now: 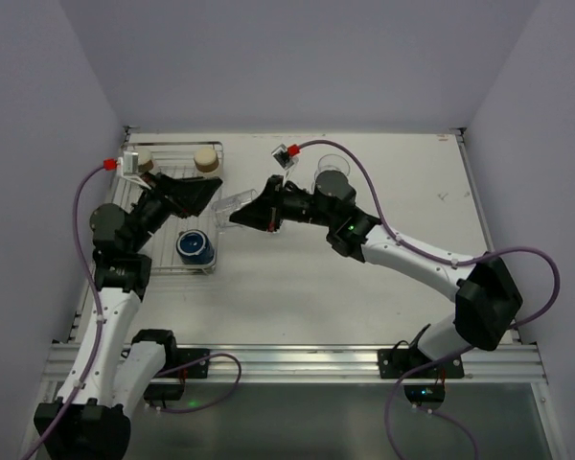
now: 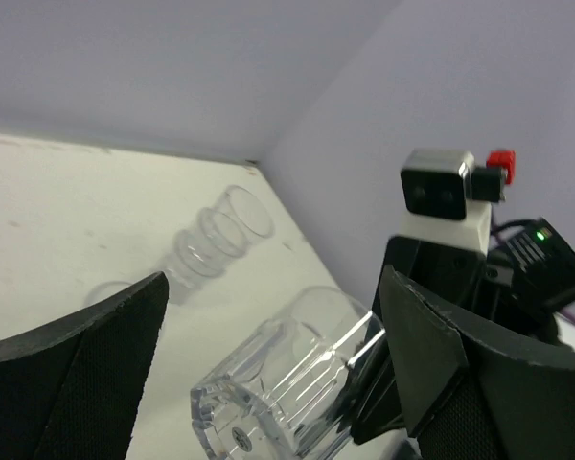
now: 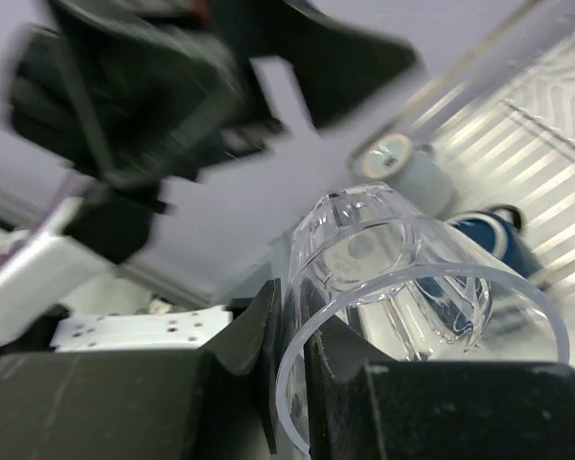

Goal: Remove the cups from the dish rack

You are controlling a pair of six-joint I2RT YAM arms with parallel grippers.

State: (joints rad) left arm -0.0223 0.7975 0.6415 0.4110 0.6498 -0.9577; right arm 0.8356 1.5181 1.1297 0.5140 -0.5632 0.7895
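Note:
My right gripper (image 1: pixel 252 213) is shut on the rim of a clear ridged tumbler (image 1: pixel 235 201) and holds it on its side in the air at the right edge of the dish rack (image 1: pixel 163 268). In the right wrist view one finger is inside the rim and one outside (image 3: pixel 289 335) of the tumbler (image 3: pixel 393 259). My left gripper (image 1: pixel 207 195) is open, with its fingers (image 2: pixel 86 383) spread wide near the tumbler's base (image 2: pixel 268 402) without touching it. A navy mug (image 1: pixel 195 247) and two tan cups (image 1: pixel 206 158) stand in the rack.
A stack of clear tumblers (image 1: pixel 331 174) lies on the table right of the rack and shows in the left wrist view (image 2: pixel 216 240). The second tan cup (image 1: pixel 139 159) is at the rack's far left corner. Walls close in the table on three sides.

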